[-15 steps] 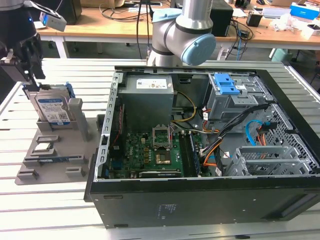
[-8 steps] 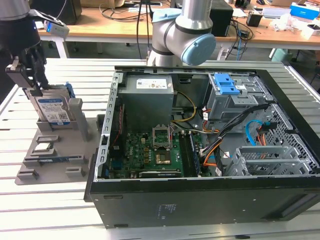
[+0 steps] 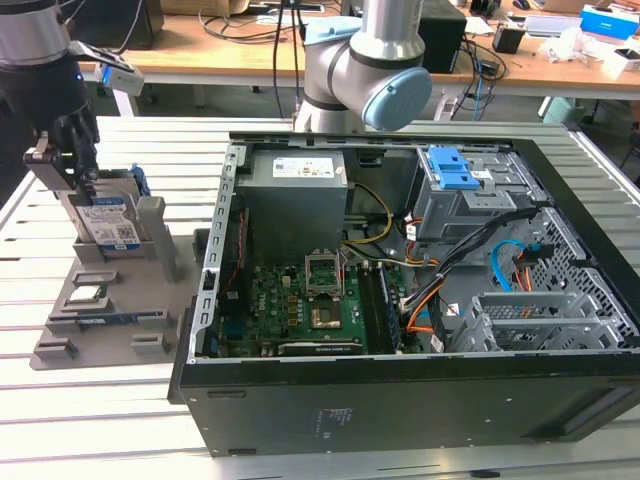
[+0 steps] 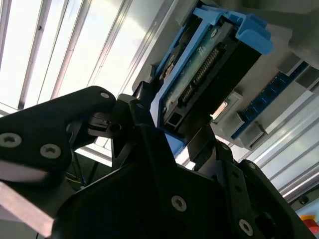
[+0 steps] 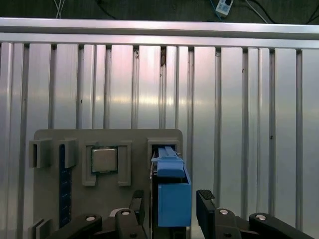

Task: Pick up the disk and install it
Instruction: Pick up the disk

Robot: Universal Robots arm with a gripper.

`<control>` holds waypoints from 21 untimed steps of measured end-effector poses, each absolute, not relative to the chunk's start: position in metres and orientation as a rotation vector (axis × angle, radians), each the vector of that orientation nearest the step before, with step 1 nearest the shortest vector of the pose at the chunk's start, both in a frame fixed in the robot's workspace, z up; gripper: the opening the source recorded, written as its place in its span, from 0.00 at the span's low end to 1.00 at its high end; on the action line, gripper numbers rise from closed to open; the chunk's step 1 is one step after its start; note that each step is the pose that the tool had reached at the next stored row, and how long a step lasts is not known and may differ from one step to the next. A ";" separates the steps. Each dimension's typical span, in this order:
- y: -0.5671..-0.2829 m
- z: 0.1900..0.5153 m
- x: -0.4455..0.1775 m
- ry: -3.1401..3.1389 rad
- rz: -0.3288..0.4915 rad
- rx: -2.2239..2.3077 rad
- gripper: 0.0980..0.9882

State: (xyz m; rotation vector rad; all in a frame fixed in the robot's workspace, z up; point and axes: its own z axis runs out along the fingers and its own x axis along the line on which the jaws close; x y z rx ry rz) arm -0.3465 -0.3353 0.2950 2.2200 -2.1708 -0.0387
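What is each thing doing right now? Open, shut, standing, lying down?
Gripper: open, one finger on each side of the disk.
Disk: standing on edge in the gray holder.
Chip: lying flat in its pocket.
Computer case: lying on its side, panel off.

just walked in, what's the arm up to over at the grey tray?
The arm's gripper is down at the grey holder tray, beside the open computer case. It straddles the disk, which stands on edge in its slot. In the first wrist view the fingers sit either side of the disk's blue rail with small gaps, so it looks not yet gripped, lifted or installed.
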 end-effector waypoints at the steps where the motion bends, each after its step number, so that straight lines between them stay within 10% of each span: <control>1: -0.335 0.291 -0.347 -2.170 -0.039 2.221 0.50; 14: -0.335 0.284 -0.346 -2.165 -0.032 2.220 0.48; 17: -0.335 0.284 -0.346 -2.165 -0.032 2.220 0.30; 21: -0.335 0.284 -0.346 -2.165 -0.031 2.219 0.30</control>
